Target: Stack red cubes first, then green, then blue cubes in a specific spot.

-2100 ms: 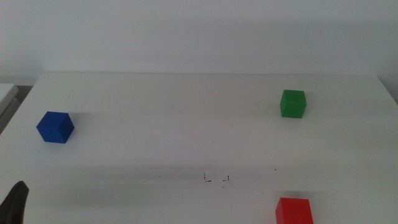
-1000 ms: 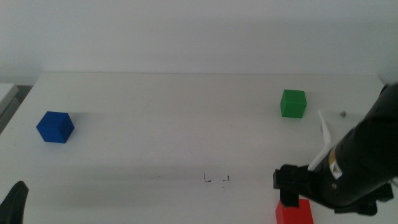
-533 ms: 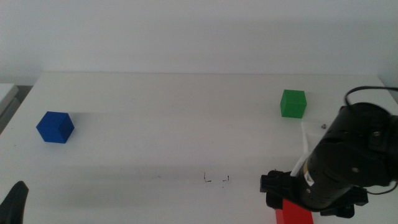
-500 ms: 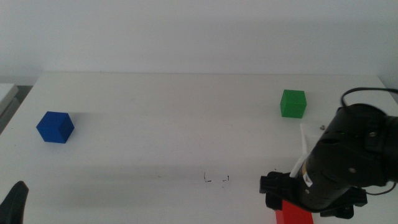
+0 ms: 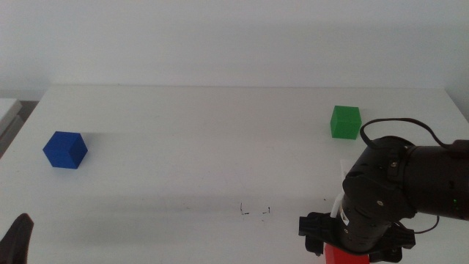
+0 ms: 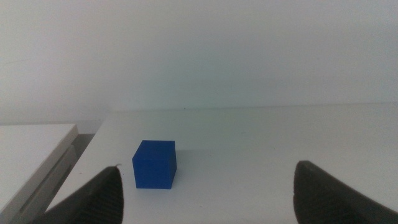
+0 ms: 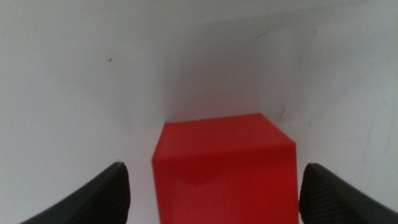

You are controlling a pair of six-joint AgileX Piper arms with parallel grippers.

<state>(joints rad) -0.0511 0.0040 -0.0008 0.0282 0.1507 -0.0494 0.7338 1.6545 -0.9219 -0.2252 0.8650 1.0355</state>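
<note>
At the near edge of the table (image 5: 183, 147), on the right side, the red cube (image 5: 344, 256) is almost wholly covered by the right arm, with only a sliver of red seen beneath it in the middle view. From the wrist camera the right gripper (image 7: 211, 186) is seen spread wide, its two dark jaws standing on either side of the red cube (image 7: 225, 168) and apart from its faces; nothing is grasped. In the near left corner, the left gripper (image 6: 208, 190) is parked with its jaws released and wide apart, only a dark tip (image 5: 16, 238) being caught by the middle view.

A little further in, near the table's middle, the specific spot (image 5: 255, 211) is marked by thin black pen brackets on bare white surface, just left of the right arm, and no cube is seen on it.

Further back on the left, the blue cube (image 5: 65, 150) is seen resting alone, and it is picked up again ahead of the left gripper (image 6: 155, 164). Farthest back on the right, the green cube (image 5: 345, 122) is set flat on the table, well apart from the others.
</note>
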